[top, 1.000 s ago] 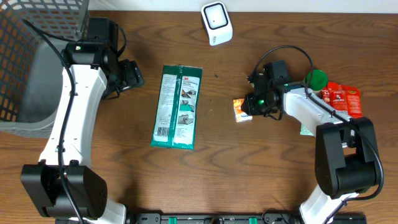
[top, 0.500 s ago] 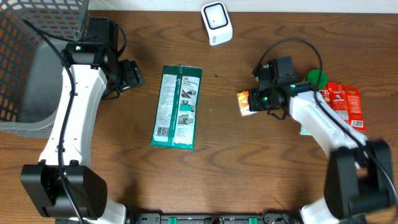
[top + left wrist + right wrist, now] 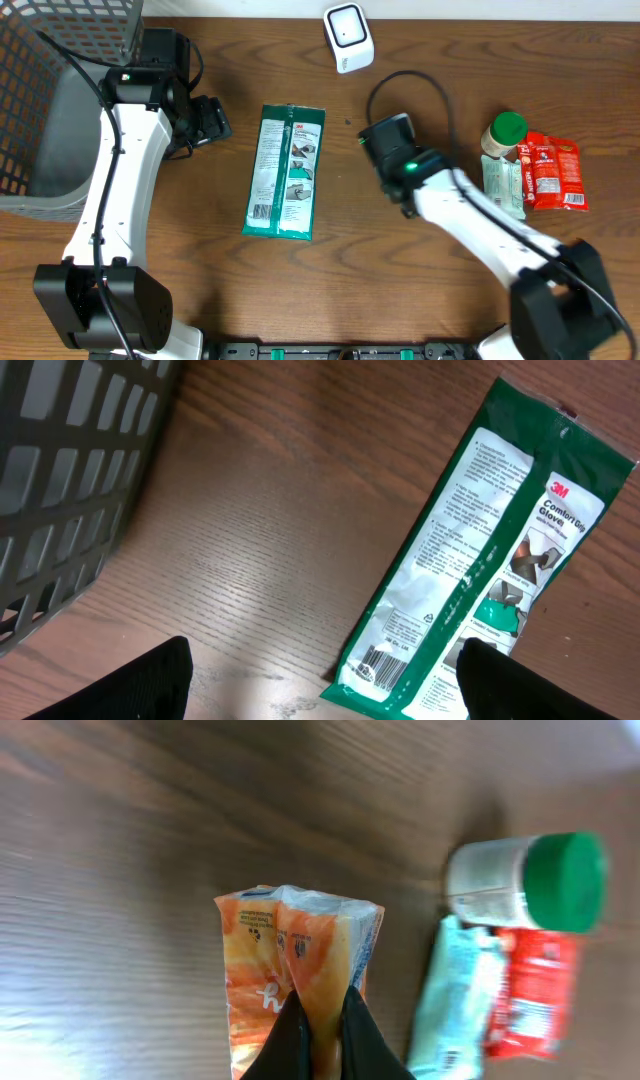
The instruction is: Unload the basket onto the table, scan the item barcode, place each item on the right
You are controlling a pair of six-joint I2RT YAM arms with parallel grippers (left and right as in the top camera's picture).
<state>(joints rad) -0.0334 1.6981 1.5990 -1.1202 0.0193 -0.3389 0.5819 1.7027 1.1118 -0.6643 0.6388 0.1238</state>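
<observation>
Right gripper (image 3: 318, 1028): the fingers are pinched together on the lower seam of an orange snack packet (image 3: 300, 955), which stands upright between them. The desk (image 3: 400, 290) behind it is blurred in the right wrist view. In the overhead view the arm's head covers the packet. It sits near desk centre, below the white barcode scanner (image 3: 347, 36) and between the green 3M glove package (image 3: 285, 172) and the item group at the right.

That group comprises a green-capped bottle (image 3: 505, 132), a pale teal packet (image 3: 497, 185) and a red packet (image 3: 550, 170), lying just beside one another.

Left gripper (image 3: 212, 120): the fingers (image 3: 150, 680) stand wide apart with nothing between them. It is beside the plastic basket (image 3: 40, 100), apart from the glove package. The package lies flat, and its barcode (image 3: 378, 660) is visible at the lower end in the left wrist view.
</observation>
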